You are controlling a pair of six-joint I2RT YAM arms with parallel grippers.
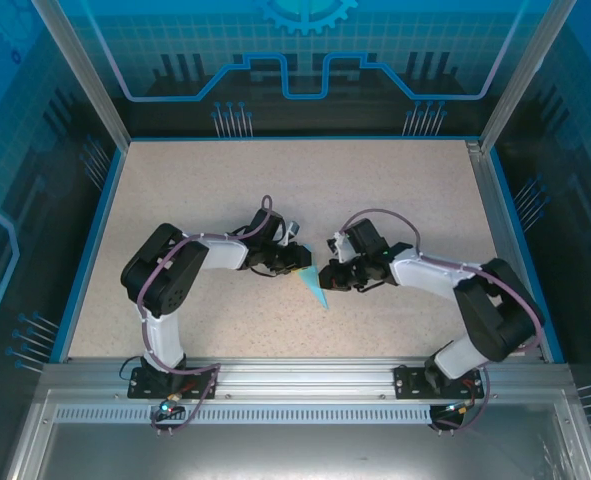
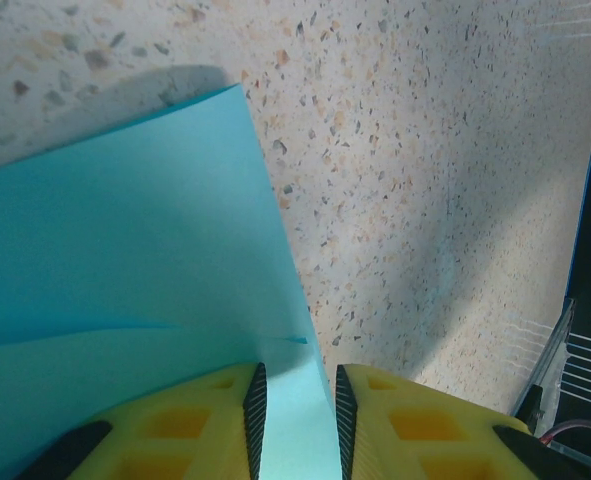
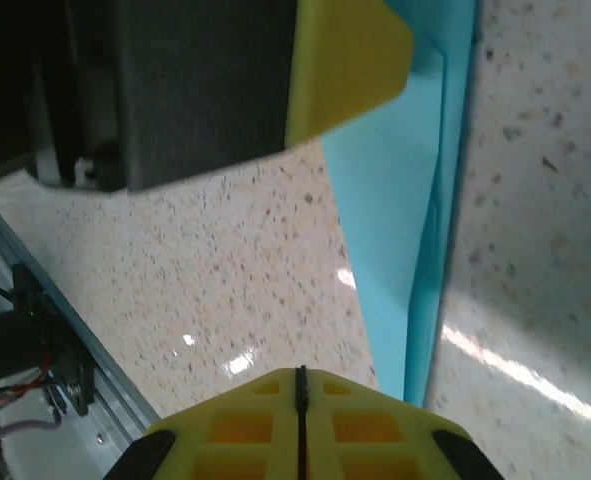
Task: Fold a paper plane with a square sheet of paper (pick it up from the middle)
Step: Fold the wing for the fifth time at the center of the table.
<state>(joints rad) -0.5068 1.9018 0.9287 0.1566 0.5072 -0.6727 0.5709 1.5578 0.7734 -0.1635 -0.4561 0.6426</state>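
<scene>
1. The table is a beige speckled slab with a blue rim and an aluminium rail along its near side.
2. Translucent blue panels, printed with circuit lines and a gear, wall the cell.
3. The paper plane is mid-table between the two arms, its sharp point toward the near edge.
4. The left gripper is part open around the plane, blue paper running between its yellow fingers.
5. The right gripper is pressed closed on nothing, over bare speckled table just beside the plane's folded edge.
</scene>
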